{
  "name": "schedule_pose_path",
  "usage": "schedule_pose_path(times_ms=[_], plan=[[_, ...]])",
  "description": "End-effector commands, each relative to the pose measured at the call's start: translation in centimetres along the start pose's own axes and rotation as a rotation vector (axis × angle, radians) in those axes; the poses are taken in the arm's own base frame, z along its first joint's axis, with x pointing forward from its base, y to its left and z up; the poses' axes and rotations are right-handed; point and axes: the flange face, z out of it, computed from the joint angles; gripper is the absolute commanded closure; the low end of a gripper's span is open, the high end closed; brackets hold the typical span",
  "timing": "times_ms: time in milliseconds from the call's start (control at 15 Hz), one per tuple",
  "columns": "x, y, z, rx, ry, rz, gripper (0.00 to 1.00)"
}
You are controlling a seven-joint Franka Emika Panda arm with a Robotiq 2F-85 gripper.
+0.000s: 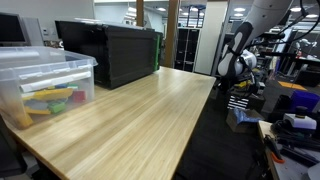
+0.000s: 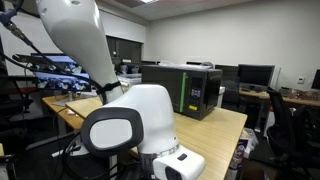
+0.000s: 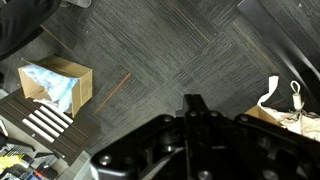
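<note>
Dark carpet (image 3: 180,50) lies beneath the empty, fully closed claw (image 3: 193,100), its body cut off, a cardboard box (image 3: 57,82) well apart.

even overhead office light, soft glare on the table (image 1: 130,115), all views slightly blurry.

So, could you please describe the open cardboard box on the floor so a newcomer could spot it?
In the wrist view, dark grey carpet floor fills the picture. At its left edge, just above a slatted dark panel, sits the open brown cardboard box. Unlike the thin reddish carpet stripe beside it, it is stuffed with crumpled pale blue material.
</note>
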Motion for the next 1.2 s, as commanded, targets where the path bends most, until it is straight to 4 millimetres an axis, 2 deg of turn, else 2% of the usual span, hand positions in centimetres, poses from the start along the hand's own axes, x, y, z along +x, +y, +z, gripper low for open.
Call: schedule_pose_path(times_ms=[0,533,1133], plan=[[-0.2,-1.7,-1.0,0.017,-0.018,0.005,0.98],[-0.8,-2.8,-1.1,0.016,-0.061,-0.011,0.98],[0.7,-2.6,-1.7,0.007,-0.020,0.012,0.98]])
